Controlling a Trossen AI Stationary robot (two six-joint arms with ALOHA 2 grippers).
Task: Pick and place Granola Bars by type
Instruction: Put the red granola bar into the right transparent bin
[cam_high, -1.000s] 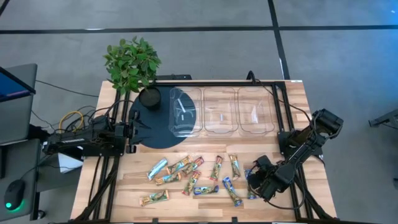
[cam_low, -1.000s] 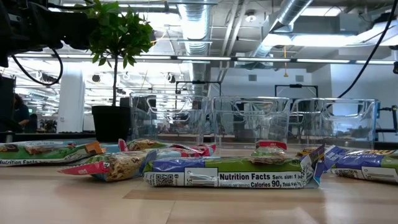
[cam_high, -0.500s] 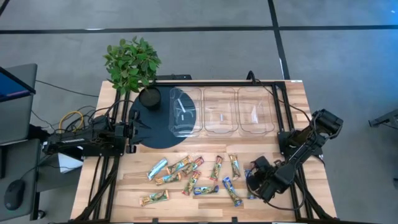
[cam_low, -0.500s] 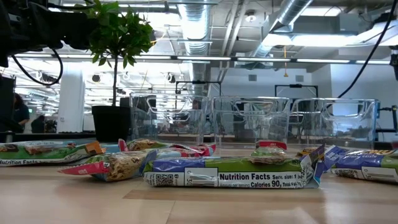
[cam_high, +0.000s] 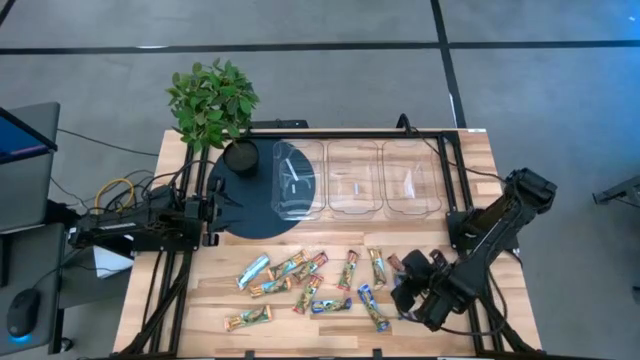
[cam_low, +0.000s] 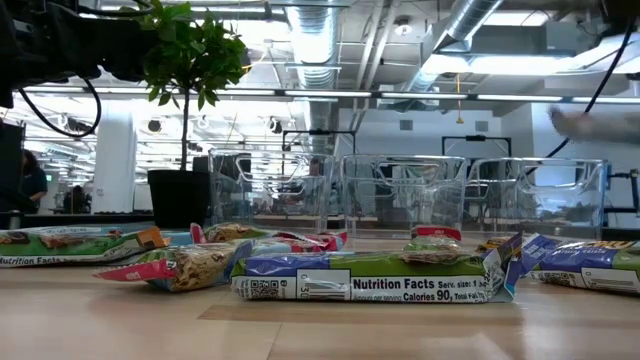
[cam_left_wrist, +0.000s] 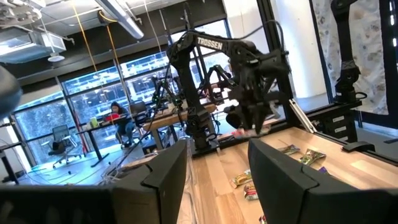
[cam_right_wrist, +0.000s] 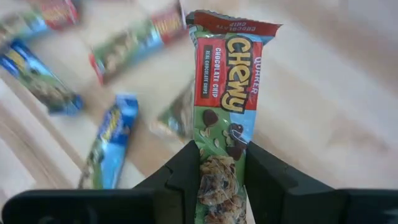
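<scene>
Wooden table (cam_high: 200, 300), high view: your right gripper (cam_high: 402, 283) hung over the near right part, just beside the loose granola bars (cam_high: 310, 285) scattered across the near half; your left gripper (cam_high: 222, 207) waited apart at the left edge by the dark round mat (cam_high: 245, 205). Low view: bars lay flat before three clear bins (cam_low: 400, 195). Left wrist view: your left fingers (cam_left_wrist: 165, 177) stood apart, empty. Right wrist view: your right fingers (cam_right_wrist: 186, 171) were clamped on one end of a red-and-green chewy bar (cam_right_wrist: 224, 93), which stuck out beyond the tips, above the table.
</scene>
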